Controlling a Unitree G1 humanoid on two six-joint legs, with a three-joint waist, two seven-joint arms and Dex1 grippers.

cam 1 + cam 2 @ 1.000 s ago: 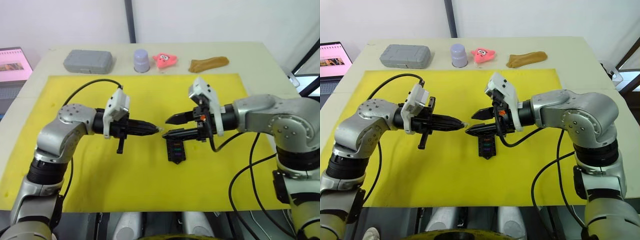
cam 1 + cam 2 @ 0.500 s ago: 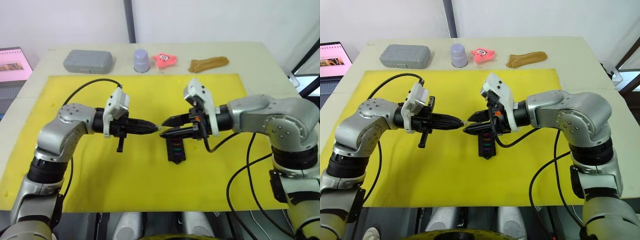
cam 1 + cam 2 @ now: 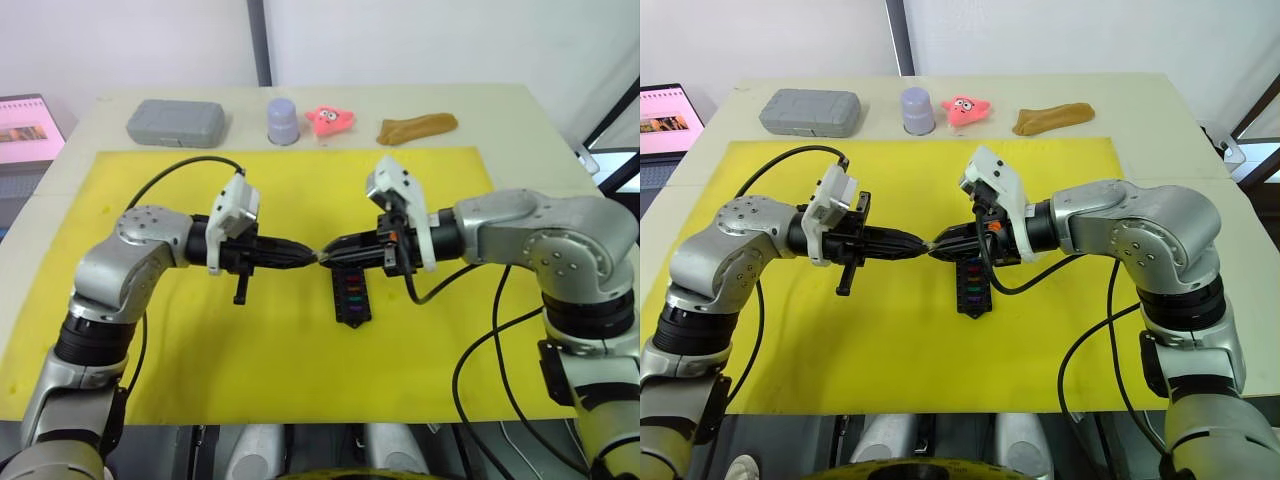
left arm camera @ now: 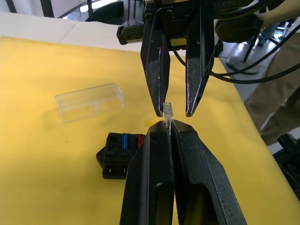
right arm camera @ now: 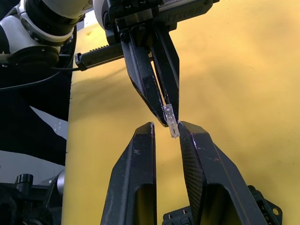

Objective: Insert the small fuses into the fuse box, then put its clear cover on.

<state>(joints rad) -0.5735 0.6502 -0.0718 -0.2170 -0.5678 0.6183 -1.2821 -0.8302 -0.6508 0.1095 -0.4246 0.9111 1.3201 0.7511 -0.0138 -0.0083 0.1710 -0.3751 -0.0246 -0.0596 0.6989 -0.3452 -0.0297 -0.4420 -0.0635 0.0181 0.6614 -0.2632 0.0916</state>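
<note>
Above the yellow mat, my left gripper is shut on a small pale, see-through fuse that sticks out past its tips. My right gripper meets it tip to tip, open by a narrow gap. One right finger sits on each side of the fuse, apart from it. The black fuse box lies flat on the mat just below the two grippers, with several coloured fuses in its slots. In the left wrist view the clear cover rests on the mat beside the fuse box.
The yellow mat covers most of the table. Along the back edge stand a grey case, a lilac cup, a pink star toy and a brown lump. A laptop screen is at the far left.
My right gripper has moved left to the left gripper's tips and narrowed its fingers around the held fuse. The left arm has stayed in place.
</note>
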